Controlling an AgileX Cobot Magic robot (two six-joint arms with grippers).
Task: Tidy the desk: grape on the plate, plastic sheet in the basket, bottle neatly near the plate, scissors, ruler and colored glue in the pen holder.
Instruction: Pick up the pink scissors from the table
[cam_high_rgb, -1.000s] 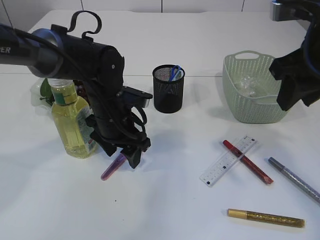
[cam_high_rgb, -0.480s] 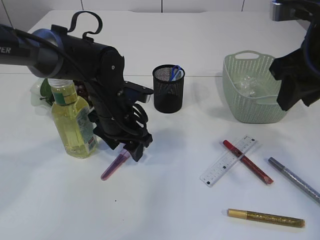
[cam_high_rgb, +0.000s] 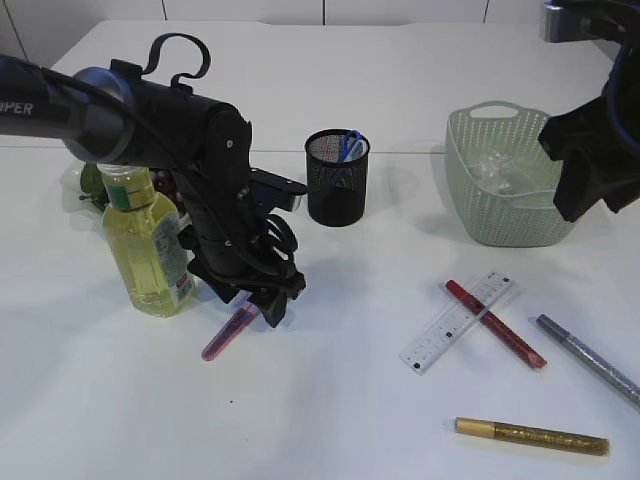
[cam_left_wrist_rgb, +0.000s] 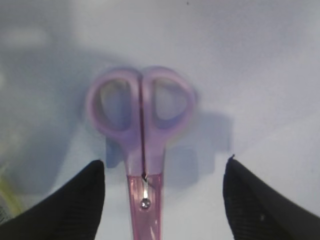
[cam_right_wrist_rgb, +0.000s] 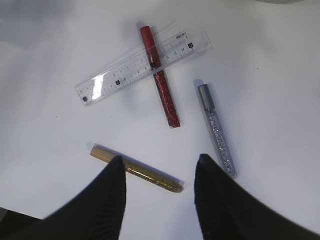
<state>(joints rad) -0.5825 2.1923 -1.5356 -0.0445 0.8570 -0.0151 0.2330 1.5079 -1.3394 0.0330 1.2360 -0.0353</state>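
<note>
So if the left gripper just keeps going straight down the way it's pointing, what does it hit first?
Most likely the pink scissors: the open left gripper straddles them just below the handle loops. How much height remains is unclear.

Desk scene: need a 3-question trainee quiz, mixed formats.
1. True or false: the red glue pen lies across the ruler.
2. What lies between the open fingers of the left hand? A) gold glue pen B) pink scissors C) bottle
3. Fill in: the crumpled plastic sheet sits in the ____.

Key: 1 true; 2 B, the pink scissors, flat on the table, not gripped; 3 basket.
</note>
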